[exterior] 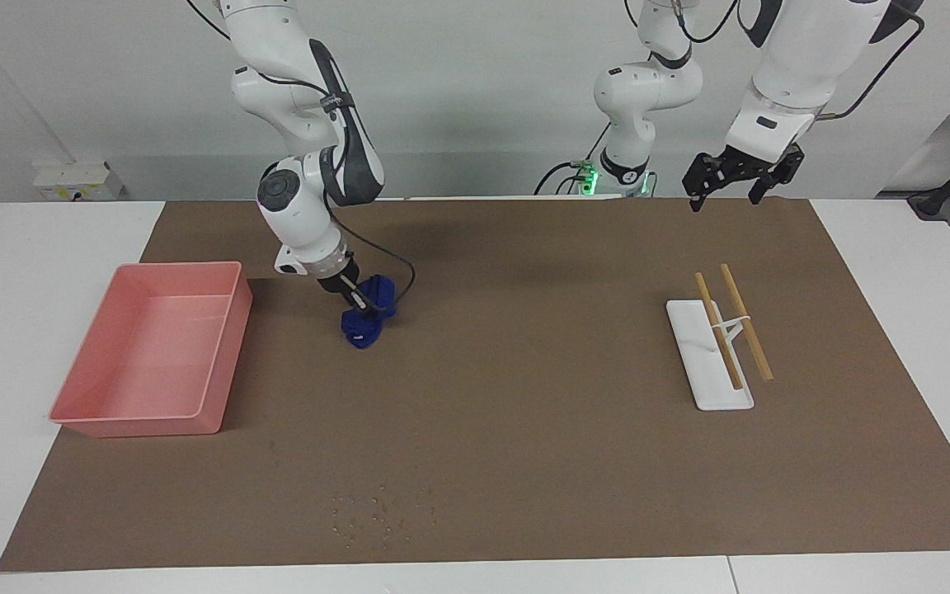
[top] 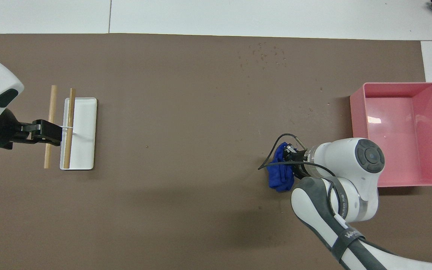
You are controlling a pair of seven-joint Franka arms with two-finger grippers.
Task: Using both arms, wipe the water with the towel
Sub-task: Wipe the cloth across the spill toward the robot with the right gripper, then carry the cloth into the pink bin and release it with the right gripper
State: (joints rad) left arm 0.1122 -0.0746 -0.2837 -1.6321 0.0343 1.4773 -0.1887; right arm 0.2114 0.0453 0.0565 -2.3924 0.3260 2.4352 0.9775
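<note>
The deep-blue towel is a small bunched lump low over the brown mat, beside the pink tray. My right gripper is tilted down and shut on the towel's top; in the overhead view the towel sticks out from under the right gripper. I cannot tell if the towel touches the mat. Small water drops lie on the mat farther from the robots than the towel, also in the overhead view. My left gripper hangs open and empty, raised at the left arm's end; it also shows in the overhead view.
An empty pink tray stands at the right arm's end of the mat. A white flat stand carrying two wooden sticks lies at the left arm's end. The brown mat covers most of the table.
</note>
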